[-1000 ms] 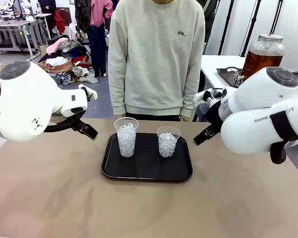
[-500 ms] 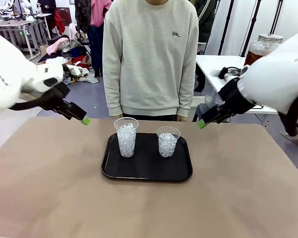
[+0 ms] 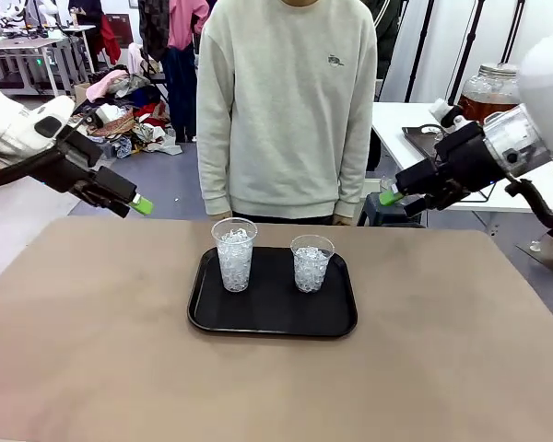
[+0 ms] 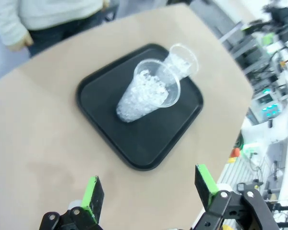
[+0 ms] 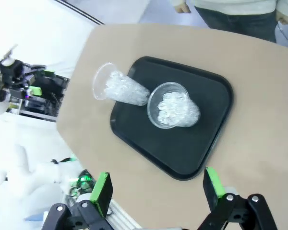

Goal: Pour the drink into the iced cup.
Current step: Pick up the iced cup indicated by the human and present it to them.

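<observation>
- Your left pincer and right pincer both gape wide and hold nothing.
- Pouring not yet begun: the tall iced cup and the short iced cup wait on the tray.
- Next, you probably need to get the drink jar.

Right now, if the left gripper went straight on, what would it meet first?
Likely the black tray, by the nearer iced cup; the left gripper is far off, so that's uncertain.

The tray on the surface holds a left cup and right cup, person behind, jar back right.
</observation>
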Robot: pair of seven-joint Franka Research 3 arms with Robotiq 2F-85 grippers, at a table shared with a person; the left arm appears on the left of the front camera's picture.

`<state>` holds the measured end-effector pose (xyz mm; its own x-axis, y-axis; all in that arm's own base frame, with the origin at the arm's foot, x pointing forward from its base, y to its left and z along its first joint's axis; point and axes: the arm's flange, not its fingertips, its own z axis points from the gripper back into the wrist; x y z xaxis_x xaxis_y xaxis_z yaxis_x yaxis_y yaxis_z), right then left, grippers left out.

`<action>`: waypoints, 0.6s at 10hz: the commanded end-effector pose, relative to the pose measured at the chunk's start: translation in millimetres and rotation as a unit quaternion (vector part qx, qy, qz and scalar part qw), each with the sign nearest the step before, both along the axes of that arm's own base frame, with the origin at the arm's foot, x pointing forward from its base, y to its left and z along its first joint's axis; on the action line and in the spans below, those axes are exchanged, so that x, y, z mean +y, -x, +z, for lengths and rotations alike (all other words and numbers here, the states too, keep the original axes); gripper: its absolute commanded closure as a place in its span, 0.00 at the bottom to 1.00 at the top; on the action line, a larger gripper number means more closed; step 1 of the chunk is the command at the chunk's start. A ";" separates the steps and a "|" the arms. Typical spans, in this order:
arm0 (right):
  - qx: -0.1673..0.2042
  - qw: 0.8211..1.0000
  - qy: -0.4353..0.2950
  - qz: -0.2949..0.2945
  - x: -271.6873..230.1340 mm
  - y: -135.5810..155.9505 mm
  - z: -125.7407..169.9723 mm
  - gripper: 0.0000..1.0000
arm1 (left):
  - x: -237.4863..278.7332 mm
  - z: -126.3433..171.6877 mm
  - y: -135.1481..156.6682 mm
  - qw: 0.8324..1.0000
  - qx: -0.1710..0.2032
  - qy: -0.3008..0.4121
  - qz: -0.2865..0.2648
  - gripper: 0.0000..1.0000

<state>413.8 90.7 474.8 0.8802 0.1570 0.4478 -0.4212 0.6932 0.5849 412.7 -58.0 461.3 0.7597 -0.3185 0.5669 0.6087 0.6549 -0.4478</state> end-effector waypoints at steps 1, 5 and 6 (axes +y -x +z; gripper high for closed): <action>0.013 1.000 -0.025 0.010 -6.4 -16.8 -5.5 0.00 | 6.5 -9.0 -18.0 0.999 0.023 0.034 -0.020 0.00; 0.019 1.000 -0.017 0.002 -8.7 -8.6 -5.1 0.00 | 3.1 -3.7 -4.8 1.000 0.011 0.021 -0.007 0.00; 0.019 1.000 -0.017 0.002 -8.7 -8.6 -5.1 0.00 | 3.1 -3.7 -4.8 1.000 0.011 0.021 -0.007 0.00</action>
<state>422.2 82.6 467.8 0.8927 0.1658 0.4191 -0.4086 0.6899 0.5975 420.3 -54.4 457.8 0.7766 -0.3135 0.5465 0.5973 0.6423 -0.4803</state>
